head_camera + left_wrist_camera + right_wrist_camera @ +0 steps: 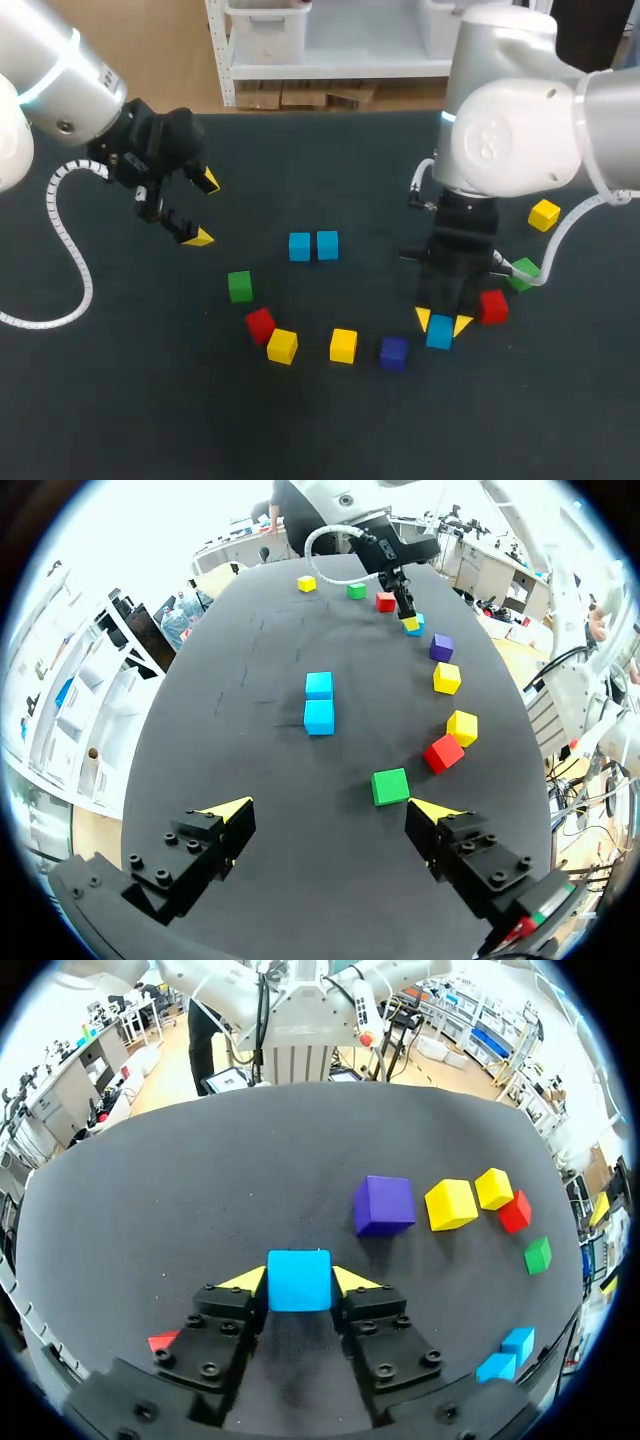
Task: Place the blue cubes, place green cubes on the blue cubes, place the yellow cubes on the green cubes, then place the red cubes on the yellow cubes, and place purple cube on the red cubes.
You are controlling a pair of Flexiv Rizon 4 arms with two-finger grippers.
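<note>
Two blue cubes (299, 246) (327, 244) sit side by side at the table's middle. A third blue cube (439, 335) (299, 1280) rests on the table at the front right, and my right gripper (441, 321) (299, 1282) is shut on it, a yellow tip pressed to each side. My left gripper (203, 209) (330, 810) hangs open and empty at the left, above the table. A green cube (239, 286) (390, 786) lies just ahead of it. A red cube (260, 325), two yellow cubes (282, 346) (343, 345) and a purple cube (393, 353) form an arc along the front.
Beside my right gripper lie a red cube (492, 306) and a green cube (523, 272), with a yellow cube (544, 214) farther back at the right. The dark table (330, 160) is bare behind the blue pair.
</note>
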